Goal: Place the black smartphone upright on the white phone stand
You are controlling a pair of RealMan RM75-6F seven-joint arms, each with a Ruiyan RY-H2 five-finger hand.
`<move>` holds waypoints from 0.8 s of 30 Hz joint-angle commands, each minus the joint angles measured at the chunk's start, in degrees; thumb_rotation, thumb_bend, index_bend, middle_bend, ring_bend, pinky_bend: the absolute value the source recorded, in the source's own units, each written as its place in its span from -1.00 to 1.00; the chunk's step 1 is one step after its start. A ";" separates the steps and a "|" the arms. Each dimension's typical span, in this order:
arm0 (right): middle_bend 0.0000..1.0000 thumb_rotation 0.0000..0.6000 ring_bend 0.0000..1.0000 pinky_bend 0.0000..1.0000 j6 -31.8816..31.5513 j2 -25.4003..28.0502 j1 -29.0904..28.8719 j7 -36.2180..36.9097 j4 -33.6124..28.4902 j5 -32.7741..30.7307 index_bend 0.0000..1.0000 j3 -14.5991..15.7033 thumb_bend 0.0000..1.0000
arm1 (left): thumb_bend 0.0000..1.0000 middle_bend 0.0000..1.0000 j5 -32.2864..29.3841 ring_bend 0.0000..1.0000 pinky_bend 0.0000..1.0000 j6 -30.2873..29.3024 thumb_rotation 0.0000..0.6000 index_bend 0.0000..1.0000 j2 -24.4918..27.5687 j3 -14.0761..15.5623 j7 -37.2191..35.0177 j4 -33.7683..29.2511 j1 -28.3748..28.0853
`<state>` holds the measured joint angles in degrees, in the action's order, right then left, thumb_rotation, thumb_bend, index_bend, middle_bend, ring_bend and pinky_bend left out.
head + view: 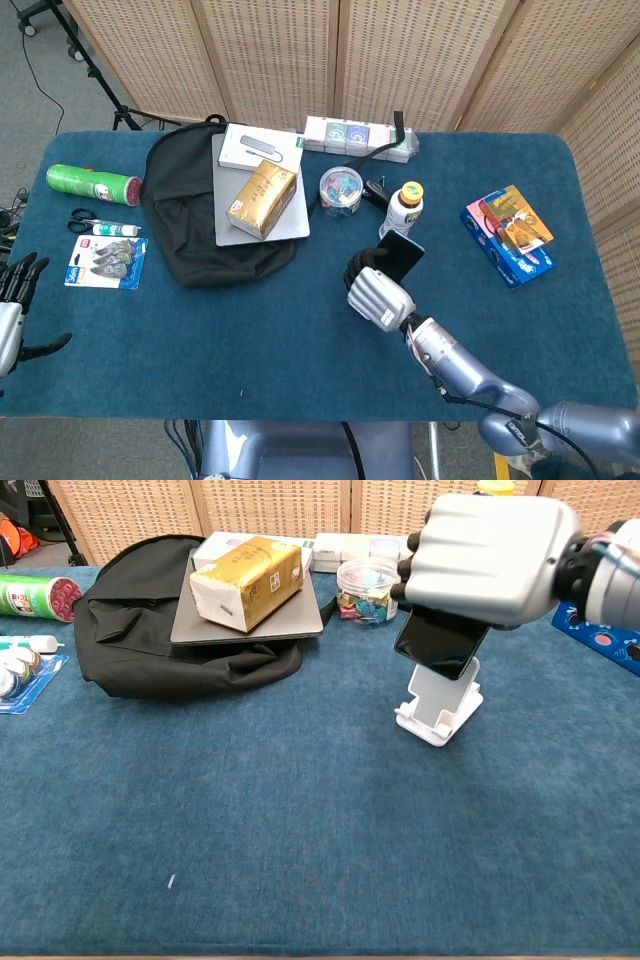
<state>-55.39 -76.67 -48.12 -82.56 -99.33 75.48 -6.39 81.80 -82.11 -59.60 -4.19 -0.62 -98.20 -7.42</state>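
Phone: the black smartphone [441, 645] is off the table, tilted, its lower edge just above the back plate of the stand; in the head view [398, 256] it shows as a dark slab leaning away from the hand.
Stand: the white phone stand [438, 703] sits on the blue table [300, 830], with its front lip toward the camera; nothing rests on that lip. In the head view it is hidden under the hand.
Right hand: the right hand [487, 550] wraps the phone's upper part, dark fingers [408, 565] curled over its left edge; from above [374, 290] the silver back of the hand covers the stand.
Left hand: the left hand [12, 300] is at the table's left edge, fingers spread, holding nothing.
Bottle: a white drink bottle [403, 208] with a yellow cap stands just behind the phone.
Jar: a clear round jar [368, 585] holds a mix of coloured clips, lid on.
Backpack: a black backpack [150, 630] lies flat; a grey laptop [240, 620] lies on it, with a yellow tissue pack [245, 570] on top of that.
White box: a flat white box [260, 148] lies on the back part of the laptop.
Right side: a blue box [500, 245] carries an orange packet [512, 215].
Left side: a green can [93, 184] lies on its side, near scissors [85, 214] and a blister pack [105, 260].
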 commanded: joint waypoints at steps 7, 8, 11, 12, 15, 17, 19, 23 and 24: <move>-0.02 1.00 -0.16 -0.07 -1.81 -3.59 -1.83 -12.20 -0.44 -8.08 0.13 1.33 0.22 | -1.00 -1.00 -0.24 -1.00 -1.00 1.06 1.00 -0.96 0.49 0.12 -0.53 -0.03 -0.37; -0.02 1.00 -0.16 -0.07 -2.27 -3.76 -1.92 -13.22 -0.66 -8.78 0.13 1.38 0.22 | -1.00 -1.00 -0.30 -1.00 -1.00 1.15 1.00 -0.96 0.50 0.13 -0.54 -0.02 -0.39; -0.02 1.00 -0.16 -0.07 -4.58 -4.69 -2.35 -17.81 -1.49 -11.46 0.13 1.77 0.22 | -1.00 -1.00 -0.43 -1.00 -1.00 1.35 1.00 -0.96 0.62 0.14 -0.62 -0.13 -0.43; -0.02 1.00 -0.16 -0.07 -5.37 -5.02 -2.43 -19.16 -1.68 -12.30 0.13 2.01 0.22 | -1.00 -1.00 -0.43 -1.00 -1.00 1.33 1.00 -0.96 0.63 0.13 -0.63 -0.13 -0.42; -0.02 1.00 -0.16 -0.07 -7.92 -6.08 -2.53 -23.58 -2.43 -15.41 0.13 2.77 0.22 | -1.00 -1.00 -0.49 -1.00 -1.00 1.39 1.00 -0.96 0.66 0.13 -0.66 -0.15 -0.44; -0.02 1.00 -0.16 -0.07 -9.32 -6.82 -2.79 -25.83 -2.90 -17.03 0.13 3.08 0.22 | -1.00 -1.00 -0.48 -1.00 -1.00 1.48 1.00 -0.96 0.68 0.16 -0.66 -0.18 -0.47; -0.02 1.00 -0.15 -0.07 -10.56 -7.60 -3.11 -27.10 -3.24 -18.09 0.13 3.41 0.22 | -1.00 -1.00 -0.44 -1.00 -1.00 1.49 1.00 -0.96 0.71 0.20 -0.61 -0.24 -0.47; -0.02 1.00 -0.12 -0.07 -12.12 -8.80 -3.69 -28.30 -3.07 -18.35 0.13 4.37 0.22 | -1.00 -1.00 -0.47 -1.00 -1.00 1.46 1.00 -0.96 0.73 0.21 -0.62 -0.30 -0.44; -0.02 1.00 -0.11 -0.07 -12.30 -9.15 -3.85 -28.43 -3.02 -18.53 0.13 4.64 0.22 | -1.00 -1.00 -0.48 -1.00 -1.00 1.58 1.00 -0.96 0.82 0.28 -0.67 -0.39 -0.44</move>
<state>-67.47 -85.50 -51.75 -110.80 -102.38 57.16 -2.02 81.33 -80.59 -58.83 -3.95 -1.25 -98.55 -7.86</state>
